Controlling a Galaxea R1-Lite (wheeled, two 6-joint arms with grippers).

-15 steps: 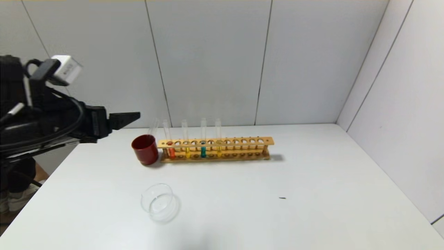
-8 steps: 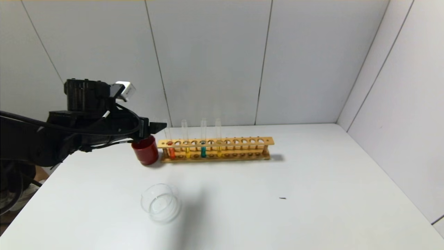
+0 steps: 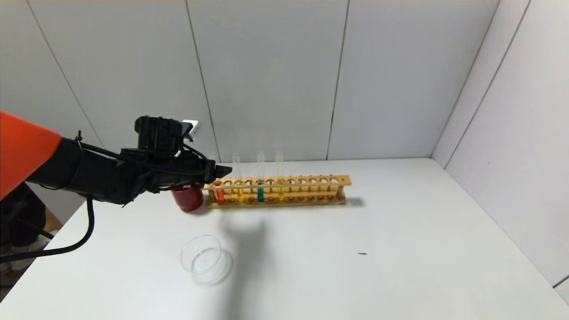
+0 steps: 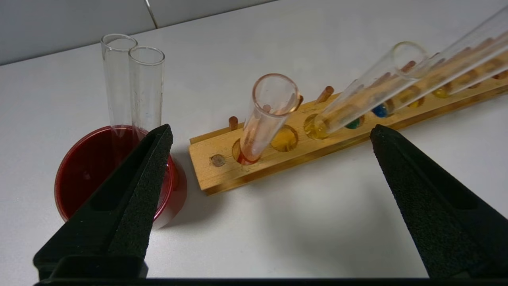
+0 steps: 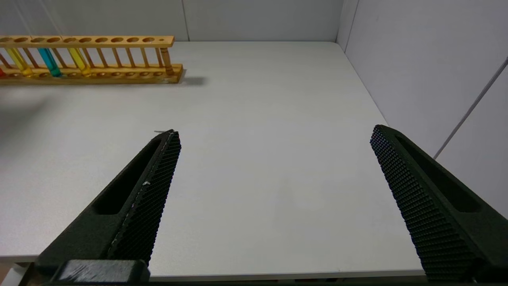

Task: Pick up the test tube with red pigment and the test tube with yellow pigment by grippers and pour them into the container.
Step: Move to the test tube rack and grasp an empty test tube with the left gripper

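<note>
A: Head view first. Any labels or writing?

B: None legible. White box on the left wrist, too small to tell if it's marked. Left gripper (image 3: 222,170) is out over the table (image 3: 400,249), tips at the left end of the wooden rack (image 3: 311,181), above the dark red cup (image 3: 187,198). Red-pigment tube (image 3: 218,192) stands in the rack's end hole, just beside the tips. Then a yellow tube (image 3: 240,192), teal tube (image 3: 260,192), 2nd yellow tube (image 3: 280,191).

A: Room to move?

B: Plenty. Glass dish (image 3: 202,260) sits alone nearer the robot, well apart from the rack. Right half of the table is bare apart from a tiny dark speck (image 3: 362,254). Wall panels close behind the rack and along the right edge.

A: Left wrist view?

B: Left gripper (image 4: 270,133) fingers spread wide, nothing between the pads. Red-pigment tube (image 4: 266,115) lies between them but farther on, untouched, in the rack (image 4: 222,167). Red cup (image 4: 99,167) is partly behind one finger, w/ two empty clear tubes (image 4: 133,83) leaning in it. Yellow tube (image 4: 357,99) in a hole farther along the rack. No writing.

A: Right wrist view?

B: Right gripper (image 5: 274,137) also spread, empty, held up near the table's near edge. Rack (image 5: 119,75) is well apart from it; yellow tube (image 5: 19,61), teal tube (image 5: 49,61), yellow tube (image 5: 78,59) show. Right wall close.
</note>
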